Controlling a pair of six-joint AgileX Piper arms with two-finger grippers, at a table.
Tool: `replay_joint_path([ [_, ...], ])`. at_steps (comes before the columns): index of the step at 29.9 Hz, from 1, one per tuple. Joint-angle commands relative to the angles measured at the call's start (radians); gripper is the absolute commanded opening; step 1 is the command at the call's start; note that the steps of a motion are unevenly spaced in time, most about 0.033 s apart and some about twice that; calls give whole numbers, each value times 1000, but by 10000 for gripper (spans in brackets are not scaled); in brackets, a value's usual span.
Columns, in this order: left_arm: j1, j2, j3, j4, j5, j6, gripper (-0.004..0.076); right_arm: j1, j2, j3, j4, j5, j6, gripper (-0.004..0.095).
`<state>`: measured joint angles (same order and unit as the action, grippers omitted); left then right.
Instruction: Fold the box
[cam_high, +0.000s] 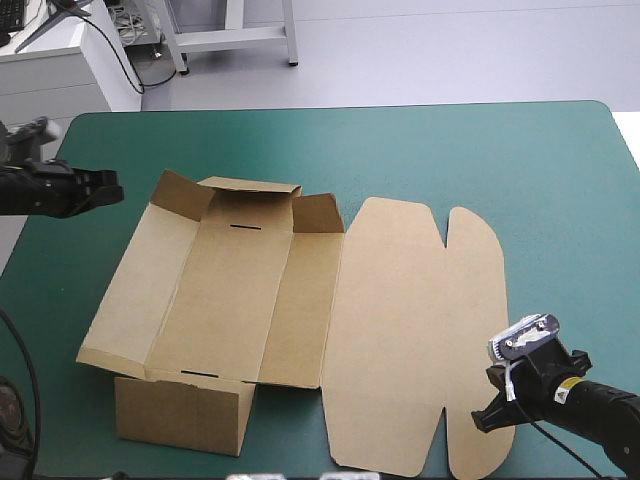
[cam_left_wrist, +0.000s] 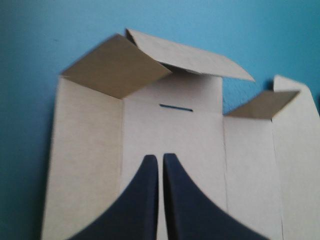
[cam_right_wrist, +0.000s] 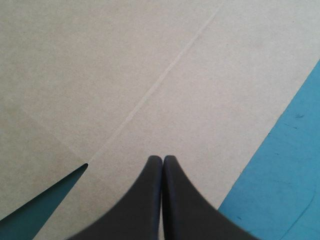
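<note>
The brown box (cam_high: 240, 300) lies on the left half of the table, partly formed. Its far end wall (cam_high: 250, 192) and two corner flaps stand raised, and its near end wall (cam_high: 180, 415) is folded down. The lid (cam_high: 400, 330) with its rounded flaps lies flat to the right. My left gripper (cam_high: 113, 190) hovers shut just off the box's far left corner. In the left wrist view it (cam_left_wrist: 160, 159) points across the box's floor (cam_left_wrist: 170, 130) toward the slotted end wall. My right gripper (cam_high: 482, 420) is shut at the lid's near right flap, low over the board (cam_right_wrist: 125, 65), holding nothing (cam_right_wrist: 162, 160).
Teal-green cover (cam_high: 500, 160) lies bare beyond the box and along the right side. Beside the lid's curved edge in the right wrist view is a strip of cover (cam_right_wrist: 285, 165). Beyond the far left corner of the table stands a white cabinet (cam_high: 60, 70).
</note>
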<state>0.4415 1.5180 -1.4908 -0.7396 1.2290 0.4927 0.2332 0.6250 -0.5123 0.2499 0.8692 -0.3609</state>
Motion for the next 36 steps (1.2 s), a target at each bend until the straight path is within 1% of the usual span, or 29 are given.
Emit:
replay_joint_path([
  [1,143,-35,-34,-88,-17,-45,18,-9,3,-26,16,-50,-3,-17],
  [3,225,-35,-34,-91,-12,-50,35,-9,3,-26,16,-50,-2,-17],
  [6,317,-35,-34,-91,30,-51,111,-9,3,-26,20,-50,-2,-17],
  [7,342,-35,-34,-89,48,-51,151,-9,3,-26,20,-50,-2,-17],
  [9,374,-35,-34,-92,65,-52,246,-9,3,-26,20,-50,-2,-17],
  [12,377,-35,-34,-97,63,-53,456,-9,3,-26,22,-50,-2,-17],
  [14,377,-35,-34,-109,63,-74,610,-9,3,-26,22,-50,-2,-17],
  [16,377,-35,-32,-95,65,-74,727,-9,3,-26,22,-48,-2,-17],
  [20,368,-35,9,-34,67,-75,725,-9,3,-26,22,-46,-2,-17],
  [25,307,-29,131,110,67,-50,725,-9,3,-26,22,-46,-2,-17],
  [32,229,50,267,115,67,-28,725,-9,3,-26,27,-39,-2,-17],
  [36,182,110,334,113,72,13,725,-9,3,-26,27,-37,-2,-18],
])
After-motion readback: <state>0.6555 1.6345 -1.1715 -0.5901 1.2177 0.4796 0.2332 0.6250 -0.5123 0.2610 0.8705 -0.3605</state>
